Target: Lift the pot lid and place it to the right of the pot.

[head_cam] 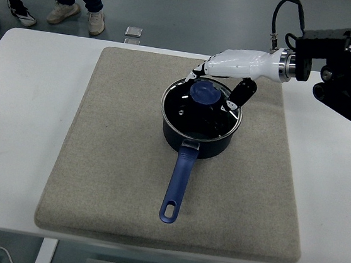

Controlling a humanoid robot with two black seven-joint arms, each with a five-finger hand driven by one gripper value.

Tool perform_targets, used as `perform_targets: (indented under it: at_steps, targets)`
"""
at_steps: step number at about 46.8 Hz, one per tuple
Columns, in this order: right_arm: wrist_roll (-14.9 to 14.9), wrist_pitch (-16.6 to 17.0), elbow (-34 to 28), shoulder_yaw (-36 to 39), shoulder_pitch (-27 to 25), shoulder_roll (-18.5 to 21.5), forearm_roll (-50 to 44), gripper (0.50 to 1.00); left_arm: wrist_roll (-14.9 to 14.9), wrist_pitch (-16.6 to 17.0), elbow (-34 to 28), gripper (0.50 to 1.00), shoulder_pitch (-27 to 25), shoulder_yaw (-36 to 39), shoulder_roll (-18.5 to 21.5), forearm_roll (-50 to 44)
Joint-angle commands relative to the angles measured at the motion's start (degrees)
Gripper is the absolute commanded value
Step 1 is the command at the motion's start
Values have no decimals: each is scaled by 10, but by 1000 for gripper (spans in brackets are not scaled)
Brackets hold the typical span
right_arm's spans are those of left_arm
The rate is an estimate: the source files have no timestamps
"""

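**Q:** Hovering over what, exactly, is the right hand [222,80]?

**A:** Over the blue knob [204,93] of the glass pot lid [201,109]. The lid sits on the dark blue pot [198,137], which stands on the beige mat [108,162] toward the far edge of the table [18,120], a little right of centre. The pot's long blue handle [177,187] points at the near edge.

**Q:** How does the hand stand?

**A:** Its white fingers [198,70] reach over the far side of the knob and the dark thumb [240,96] hangs on the right side. The fingers are partly curled around the knob with a gap visible; nothing appears clamped, and the lid is not lifted. Whether any fingertip touches the knob cannot be told.

**Q:** What could go wrong from here?

**A:** Three likely faults. A close made off the knob's centre would probably let the rounded knob slip out, dropping the lid back onto the rim. A lift begun with the lid tilted could catch the pot's edge and drag the pot across the mat. A carry to the right that stays too low might strike the rim. The mat's right-hand strip beside the pot looks free for the lid.

**Q:** And the left arm?

**A:** Not visible. Feet of persons [75,12] show beyond the far edge.
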Motion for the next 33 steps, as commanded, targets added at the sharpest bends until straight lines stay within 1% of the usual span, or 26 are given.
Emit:
perform_targets:
  at_steps: [1, 8, 10, 12, 13, 33]
  targets:
    - [0, 0, 0, 0, -1, 0, -4, 740, 0, 0, 0, 1000, 0, 0, 0, 0]
    - [0, 0, 0, 0, -1, 0, -7, 650, 0, 0, 0, 1000, 0, 0, 0, 0]
    - [0, 0, 0, 0, -1, 0, -9, 593, 0, 0, 0, 1000, 0, 0, 0, 0]
    - [0, 0, 0, 0, -1, 0, -11, 517, 0, 0, 1, 1000, 0, 0, 0, 0]
    - [0, 0, 0, 0, 0, 0, -13, 500, 0, 0, 1, 1000, 0, 0, 0, 0]
    - [0, 8, 1, 0, 10, -1, -29, 500, 0, 0, 1, 1000, 0, 0, 0, 0]
